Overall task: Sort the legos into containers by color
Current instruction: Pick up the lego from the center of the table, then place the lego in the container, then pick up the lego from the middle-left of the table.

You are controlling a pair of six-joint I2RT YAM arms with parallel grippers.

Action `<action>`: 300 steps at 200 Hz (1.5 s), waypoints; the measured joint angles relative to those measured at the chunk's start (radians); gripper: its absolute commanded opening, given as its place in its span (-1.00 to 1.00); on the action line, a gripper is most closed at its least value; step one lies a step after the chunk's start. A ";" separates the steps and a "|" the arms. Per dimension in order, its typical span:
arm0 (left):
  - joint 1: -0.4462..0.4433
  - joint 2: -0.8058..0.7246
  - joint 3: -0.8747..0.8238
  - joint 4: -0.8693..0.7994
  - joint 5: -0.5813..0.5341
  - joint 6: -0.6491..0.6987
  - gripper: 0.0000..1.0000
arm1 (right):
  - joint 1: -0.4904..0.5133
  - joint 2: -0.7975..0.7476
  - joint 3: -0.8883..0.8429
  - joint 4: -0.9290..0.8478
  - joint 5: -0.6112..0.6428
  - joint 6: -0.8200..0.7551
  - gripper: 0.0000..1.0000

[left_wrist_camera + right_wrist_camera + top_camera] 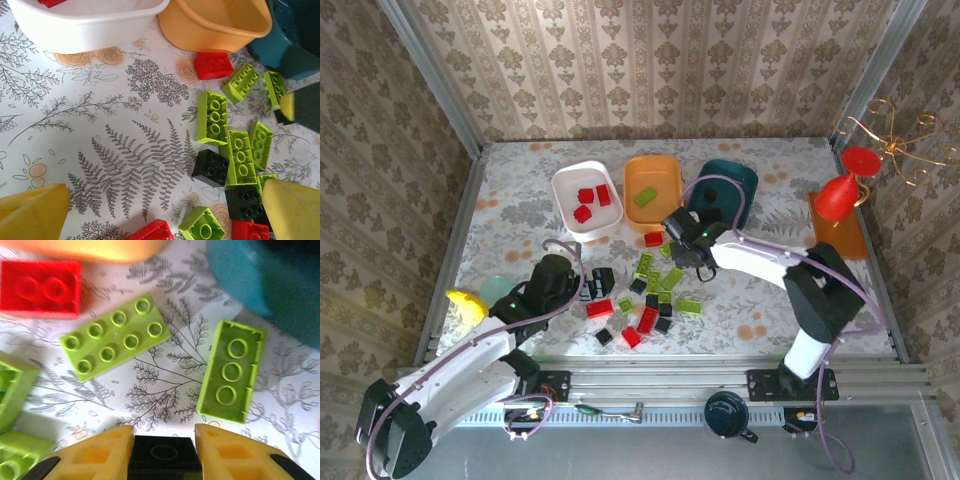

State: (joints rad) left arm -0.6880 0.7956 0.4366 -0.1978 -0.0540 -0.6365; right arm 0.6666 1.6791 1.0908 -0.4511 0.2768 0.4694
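Observation:
Red, lime-green and black legos (650,290) lie scattered on the table in front of three tubs. The white tub (566,205) holds three red bricks, the orange tub (633,172) one green brick, and the dark teal tub (745,180) stands to its right. My right gripper (686,252) is low over the pile's far side, shut on a black brick (161,457), with two green bricks (116,336) and a red one (41,287) ahead of it. My left gripper (164,195) hangs open over bare table at the pile's left edge, beside a black brick (212,167) and green bricks (240,155).
A flat orange tray (848,238) with a red goblet (840,195) sits at the right edge. A yellow object (465,305) and a pale green disc (498,290) lie at the left edge. A dark cup (725,412) stands on the front rail.

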 measured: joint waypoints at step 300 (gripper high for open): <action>-0.001 -0.154 0.000 -0.177 -0.014 -0.060 1.00 | -0.061 -0.216 0.001 -0.027 -0.074 -0.014 0.50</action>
State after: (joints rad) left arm -0.6888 0.6411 0.4366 -0.3752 -0.0685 -0.6968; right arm 0.6056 1.4631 1.0916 -0.4782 0.2031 0.4549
